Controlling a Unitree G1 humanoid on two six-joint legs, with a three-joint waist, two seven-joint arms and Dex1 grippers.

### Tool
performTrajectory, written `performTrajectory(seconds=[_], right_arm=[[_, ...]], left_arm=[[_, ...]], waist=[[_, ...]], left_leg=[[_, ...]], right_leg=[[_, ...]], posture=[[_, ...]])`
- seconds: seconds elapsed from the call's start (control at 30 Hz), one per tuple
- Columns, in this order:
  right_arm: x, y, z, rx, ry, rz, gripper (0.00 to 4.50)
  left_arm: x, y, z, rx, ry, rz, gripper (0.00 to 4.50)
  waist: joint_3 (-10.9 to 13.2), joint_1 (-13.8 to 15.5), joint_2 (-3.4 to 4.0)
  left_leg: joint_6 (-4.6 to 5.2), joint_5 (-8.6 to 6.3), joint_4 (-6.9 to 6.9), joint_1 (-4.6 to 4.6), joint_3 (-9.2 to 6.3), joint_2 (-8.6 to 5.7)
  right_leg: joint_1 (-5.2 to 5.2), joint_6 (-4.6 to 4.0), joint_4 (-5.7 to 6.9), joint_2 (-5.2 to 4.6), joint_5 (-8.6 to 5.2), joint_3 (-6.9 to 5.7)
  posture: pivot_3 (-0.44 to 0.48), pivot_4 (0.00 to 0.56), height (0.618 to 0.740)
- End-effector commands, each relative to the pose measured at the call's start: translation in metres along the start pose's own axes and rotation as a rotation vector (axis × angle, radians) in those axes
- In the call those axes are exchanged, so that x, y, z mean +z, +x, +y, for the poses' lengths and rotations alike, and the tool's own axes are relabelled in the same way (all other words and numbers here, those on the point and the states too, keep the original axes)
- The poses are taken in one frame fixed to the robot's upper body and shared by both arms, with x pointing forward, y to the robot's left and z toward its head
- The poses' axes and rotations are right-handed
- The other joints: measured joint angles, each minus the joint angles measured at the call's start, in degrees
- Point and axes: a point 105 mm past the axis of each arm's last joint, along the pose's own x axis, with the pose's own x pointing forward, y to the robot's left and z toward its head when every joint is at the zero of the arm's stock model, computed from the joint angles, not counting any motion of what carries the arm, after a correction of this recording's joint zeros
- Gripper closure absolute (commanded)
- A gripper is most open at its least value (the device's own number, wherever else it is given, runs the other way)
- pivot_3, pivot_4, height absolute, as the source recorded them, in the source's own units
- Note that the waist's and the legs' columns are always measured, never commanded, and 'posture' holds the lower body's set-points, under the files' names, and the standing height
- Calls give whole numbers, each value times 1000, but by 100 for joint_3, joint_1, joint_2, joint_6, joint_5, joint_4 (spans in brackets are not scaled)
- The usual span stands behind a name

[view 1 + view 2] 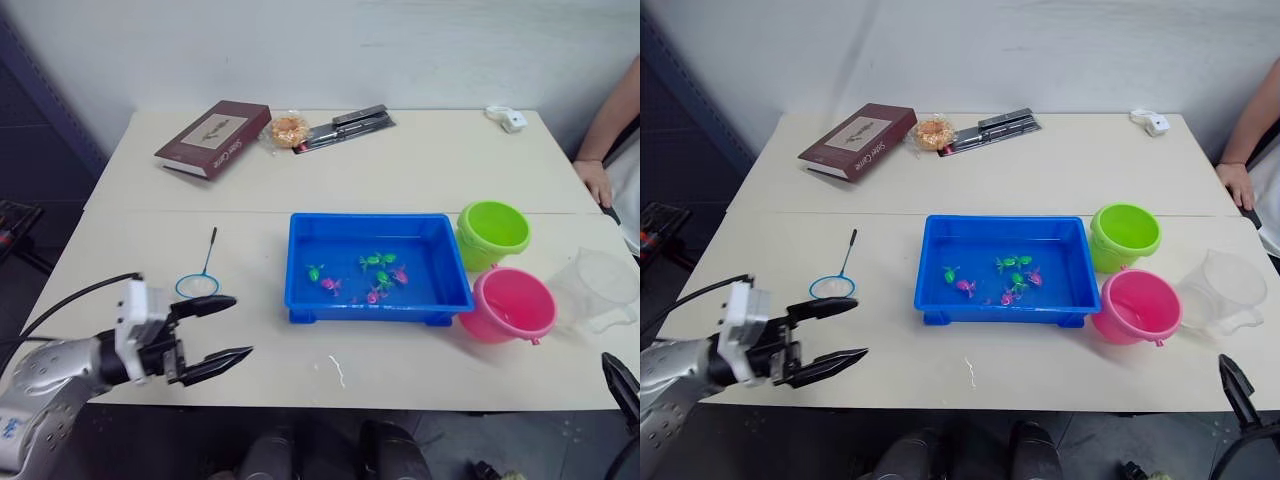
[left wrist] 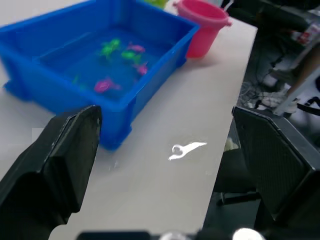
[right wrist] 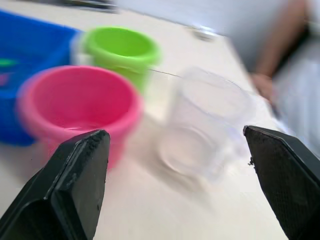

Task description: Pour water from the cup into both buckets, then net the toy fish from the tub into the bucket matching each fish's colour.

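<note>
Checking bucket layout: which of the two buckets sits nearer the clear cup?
The pink bucket, at the tub's near right corner beside the cup; the green bucket stands behind it.

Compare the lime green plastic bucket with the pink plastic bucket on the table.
The lime green plastic bucket stands farther from the robot, by the far right corner of the blue rectangular plastic tub; the pink plastic bucket stands nearer, by the tub's near right corner. The pink bucket sits closer to the clear plastic cup. They differ in colour. Both are upright, round, open-topped and of similar size.
</note>
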Motion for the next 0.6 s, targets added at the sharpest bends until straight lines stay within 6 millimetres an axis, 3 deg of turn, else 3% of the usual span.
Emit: performTrajectory(seconds=[0.03,0.13,0.23,0.6], right_arm=[[-7,3,6,-54,41,25,0],[-21,11,7,-93,90,74,0],[-31,30,-18,-264,159,69,0],[-30,65,-34,-302,165,48,0]], left_arm=[[7,22,-12,-120,64,17,24],[23,43,-13,-217,124,-9,24],[41,55,5,-221,166,-29,24],[39,56,9,-234,150,-19,24]], waist=[[-6,-46,10],[-7,-96,12],[-13,-106,-14],[-19,-81,-11]], left_leg=[[1,0,0,1,6,1],[0,4,0,3,8,5],[4,21,4,-1,7,2],[6,28,8,-6,2,3]], right_leg=[[0,0,8,5,0,5],[-2,0,12,20,0,4],[-4,4,13,26,2,0],[-10,6,18,30,-4,2]], posture=[[0,150,740],[0,150,740],[0,150,740],[0,150,740]])
